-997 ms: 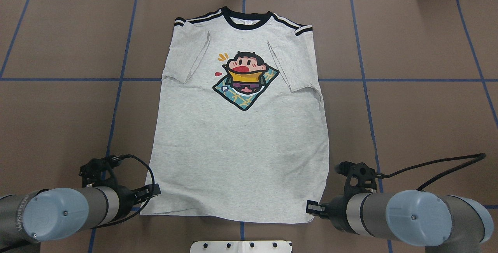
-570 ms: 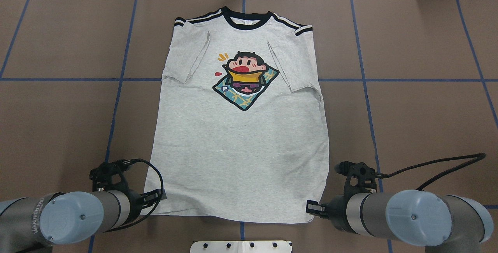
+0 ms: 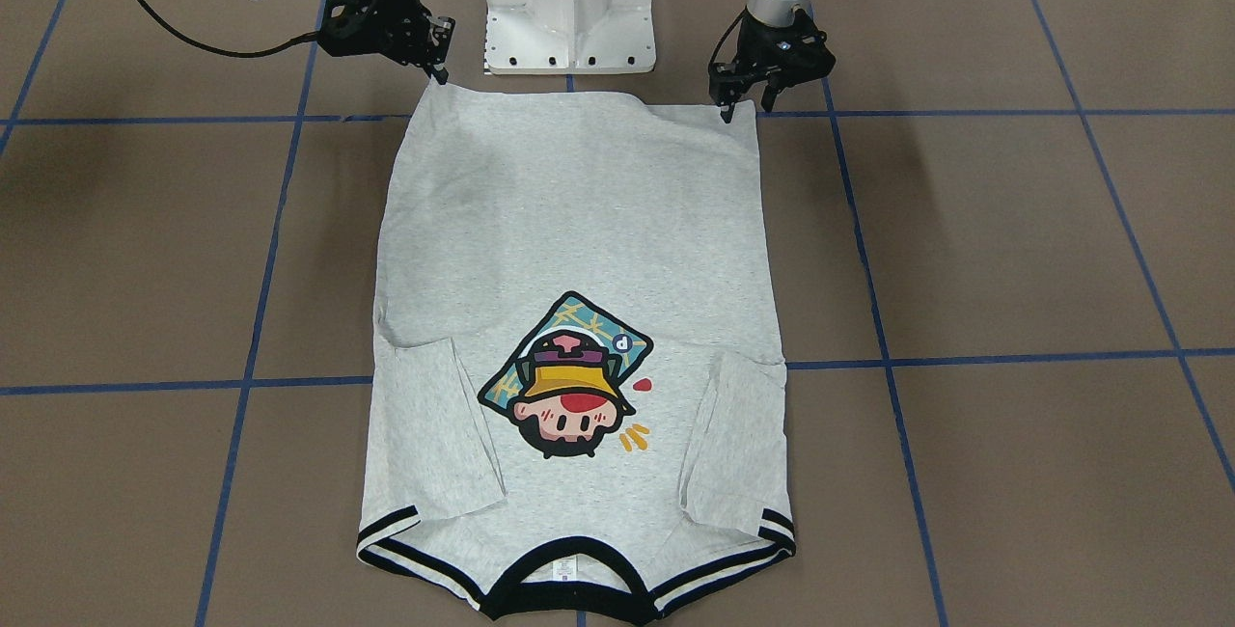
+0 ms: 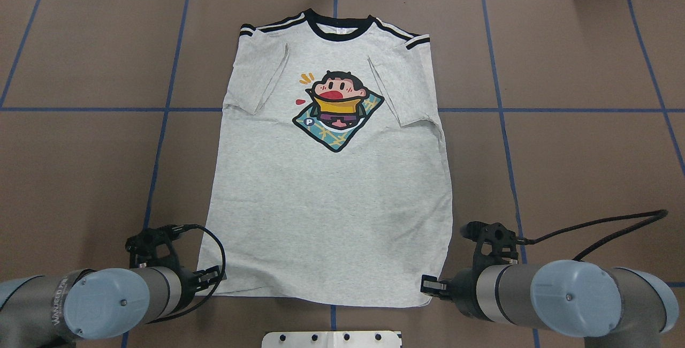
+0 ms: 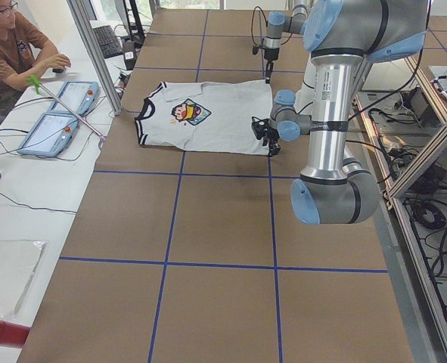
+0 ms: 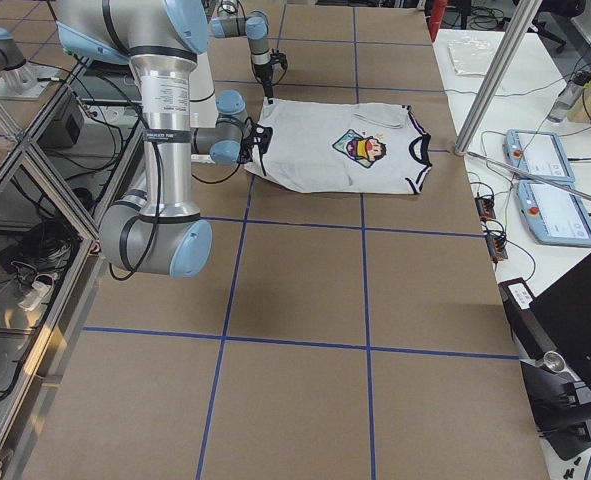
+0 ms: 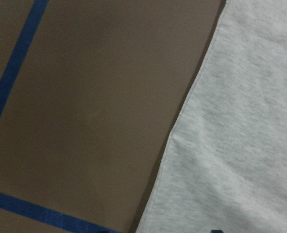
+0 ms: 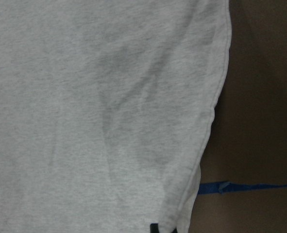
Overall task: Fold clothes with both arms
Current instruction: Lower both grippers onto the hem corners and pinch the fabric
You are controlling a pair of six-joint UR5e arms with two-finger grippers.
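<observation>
The grey T-shirt (image 4: pixel 332 203) lies flat and front up on the brown table, with its collar at the far side and both sleeves folded inward. The cartoon print (image 3: pixel 569 381) faces up. My left gripper (image 4: pixel 218 278) stands at the hem's left corner (image 3: pixel 748 108), jaws apart and low over the cloth edge. My right gripper (image 4: pixel 426 286) is at the hem's right corner (image 3: pixel 439 72) and is closed on the cloth. Each wrist view shows only the grey hem (image 7: pixel 240 121) (image 8: pixel 85 97) against the table, with a dark fingertip at the bottom edge.
The white pedestal base (image 3: pixel 569 10) sits just behind the hem, between the arms. Blue tape lines (image 4: pixel 160 139) grid the brown table. A seated person (image 5: pixel 19 45) and two tablets (image 5: pixel 57 113) are beyond the table's far edge.
My left gripper has moved toward the robot and rightward, closing in on the hem's left corner. The right gripper and the shirt have stayed put.
</observation>
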